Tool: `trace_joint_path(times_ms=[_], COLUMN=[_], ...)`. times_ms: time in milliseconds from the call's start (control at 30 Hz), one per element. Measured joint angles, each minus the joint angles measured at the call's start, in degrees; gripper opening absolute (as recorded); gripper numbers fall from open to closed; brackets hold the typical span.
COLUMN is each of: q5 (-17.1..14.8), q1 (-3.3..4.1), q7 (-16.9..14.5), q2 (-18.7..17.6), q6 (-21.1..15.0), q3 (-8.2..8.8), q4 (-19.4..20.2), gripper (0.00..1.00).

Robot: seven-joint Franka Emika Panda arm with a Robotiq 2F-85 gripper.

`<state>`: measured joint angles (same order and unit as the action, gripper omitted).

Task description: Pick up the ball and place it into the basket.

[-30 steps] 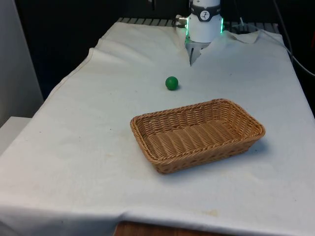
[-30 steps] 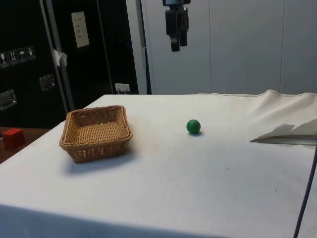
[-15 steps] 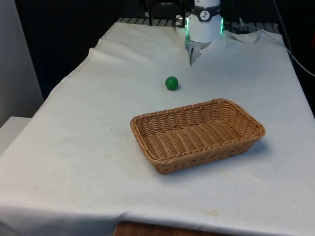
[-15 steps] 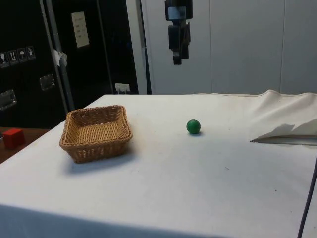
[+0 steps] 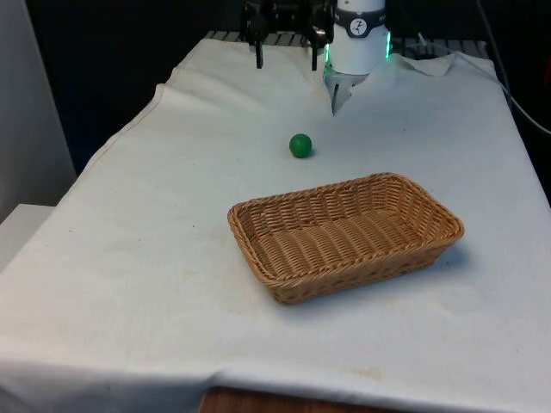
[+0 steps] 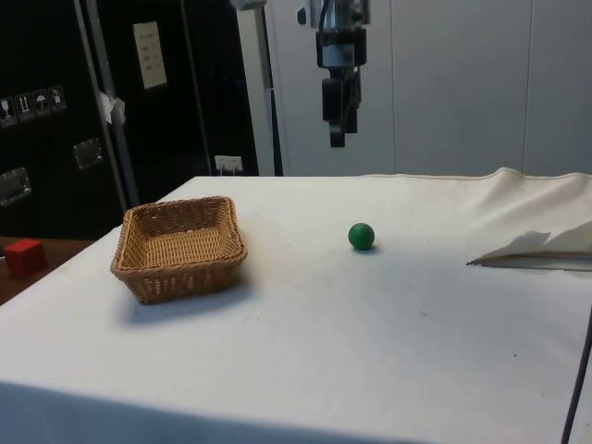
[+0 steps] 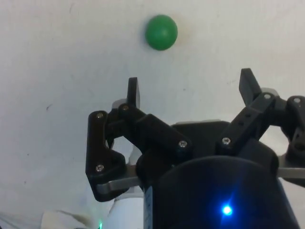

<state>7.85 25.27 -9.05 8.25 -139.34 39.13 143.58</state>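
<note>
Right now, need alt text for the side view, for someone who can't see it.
A small green ball sits on a white-clothed table, with the black gripper hanging well above it, empty. An empty wicker basket stands apart from the ball, nearer the dark cabinets.

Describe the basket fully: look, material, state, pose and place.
The basket is a shallow rectangular tray of light brown woven wicker with a thicker braided rim and sloping walls. It sits upright and flat on the white cloth, turned at an angle in the front view. It looks empty, its woven floor bare. The green ball lies on the cloth beyond it, apart from it. Nothing but the cloth touches it; the gripper hangs well away, above the table's far end.
</note>
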Motion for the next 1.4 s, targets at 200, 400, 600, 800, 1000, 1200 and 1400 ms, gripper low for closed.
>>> trace_joint_path(times_ms=[200,400,600,800,1000,1200,1400], q5=[-1.49,-4.01,-7.56,-12.43,-17.93,-21.43,-25.73], q1=[0.00,0.00,0.00,0.06,0.23,0.29,0.34], q7=[-1.38,-3.50,-6.30,-10.20,-14.50,-17.07,-20.11], q2=[-2.23,-4.30,-6.25,-8.48,-10.43,-12.03,-14.38], q6=[-3.67,-6.13,-7.51,-8.54,-9.74,-10.94,-12.66], q3=[0.57,0.92,1.03,0.97,0.74,0.34,-0.46], q4=[1.38,2.29,2.81,3.04,3.61,4.07,4.30], gripper=[1.00,1.00,1.00,1.00,1.00,1.00,1.00])
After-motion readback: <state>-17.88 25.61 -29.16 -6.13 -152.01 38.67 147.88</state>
